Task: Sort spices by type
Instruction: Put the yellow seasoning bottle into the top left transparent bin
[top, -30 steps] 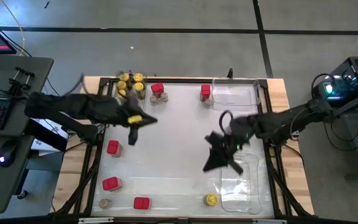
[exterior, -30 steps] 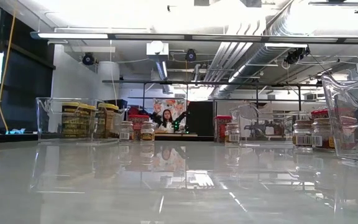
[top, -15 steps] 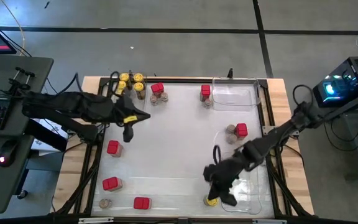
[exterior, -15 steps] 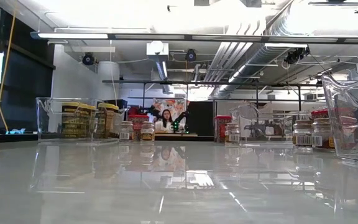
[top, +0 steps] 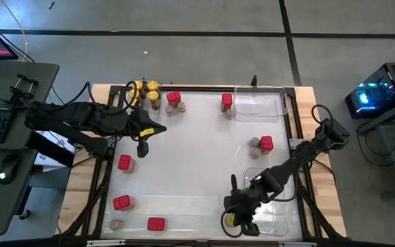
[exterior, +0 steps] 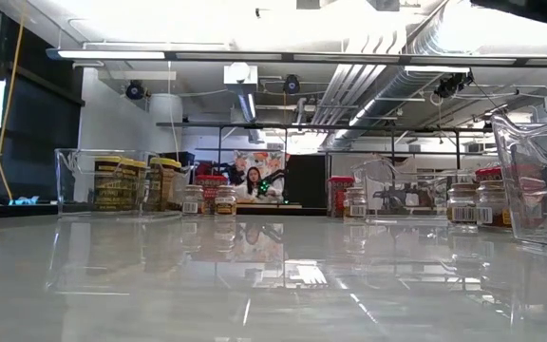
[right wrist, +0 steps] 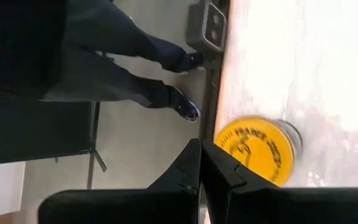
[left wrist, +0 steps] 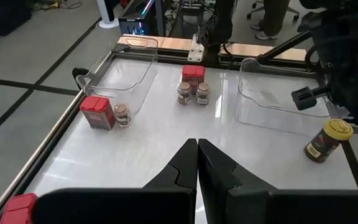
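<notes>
Three clear trays (top: 258, 105) sat on the white table (top: 197, 165). Six red boxes (top: 124, 162) were scattered across it. Four yellow-lidded jars (top: 152, 86) clustered at the far-left corner, a fifth yellow jar (top: 232, 220) stood alone near the front edge, and several tan-lidded jars (top: 254, 143) stood beside the boxes. The right gripper (top: 236, 222) reached low over that lone jar, fingers together, grasping nothing. The left gripper (top: 142, 147) hung over the table's left side, fingers likewise pressed together and empty.
</notes>
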Robot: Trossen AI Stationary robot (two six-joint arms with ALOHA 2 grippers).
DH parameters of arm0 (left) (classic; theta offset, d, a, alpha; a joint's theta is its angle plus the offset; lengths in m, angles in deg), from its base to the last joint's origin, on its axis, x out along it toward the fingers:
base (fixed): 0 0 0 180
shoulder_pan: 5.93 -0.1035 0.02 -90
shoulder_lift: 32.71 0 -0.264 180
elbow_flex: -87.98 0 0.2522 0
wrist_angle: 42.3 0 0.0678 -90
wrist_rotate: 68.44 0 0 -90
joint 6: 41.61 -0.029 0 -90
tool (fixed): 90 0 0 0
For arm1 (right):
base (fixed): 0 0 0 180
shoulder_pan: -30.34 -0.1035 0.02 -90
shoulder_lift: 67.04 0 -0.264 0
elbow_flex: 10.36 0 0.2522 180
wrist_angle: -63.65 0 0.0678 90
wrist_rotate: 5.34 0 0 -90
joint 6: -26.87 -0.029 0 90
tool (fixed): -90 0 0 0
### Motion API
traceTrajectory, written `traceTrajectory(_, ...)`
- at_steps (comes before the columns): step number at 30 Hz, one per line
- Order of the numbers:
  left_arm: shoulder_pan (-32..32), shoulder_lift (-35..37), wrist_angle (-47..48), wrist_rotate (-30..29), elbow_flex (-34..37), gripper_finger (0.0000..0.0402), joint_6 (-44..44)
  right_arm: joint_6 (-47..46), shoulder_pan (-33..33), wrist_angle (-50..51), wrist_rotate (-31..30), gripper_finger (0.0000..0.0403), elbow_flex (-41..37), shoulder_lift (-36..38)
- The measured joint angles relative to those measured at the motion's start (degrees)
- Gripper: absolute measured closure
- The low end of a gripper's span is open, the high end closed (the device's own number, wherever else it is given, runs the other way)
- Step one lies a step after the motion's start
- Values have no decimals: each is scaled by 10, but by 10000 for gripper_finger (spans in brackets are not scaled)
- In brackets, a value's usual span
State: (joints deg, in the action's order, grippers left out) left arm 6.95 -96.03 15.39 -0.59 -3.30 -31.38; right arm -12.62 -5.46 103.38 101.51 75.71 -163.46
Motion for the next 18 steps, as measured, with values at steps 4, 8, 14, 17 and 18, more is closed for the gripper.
traceTrajectory(4,-2,0,0,-8,0,402,0,3,-3,35,-23,403,0,-2)
traceTrajectory(8,-2,0,0,-9,0,402,1,19,-2,37,-34,403,0,-5)
traceTrajectory(14,-2,0,0,-9,0,402,14,38,-2,37,-34,403,0,-13)
traceTrajectory(17,-1,0,0,-9,0,402,20,40,-2,38,-32,403,1,-23)
traceTrajectory(18,0,0,1,-8,0,402,21,41,-2,37,-31,403,1,-26)
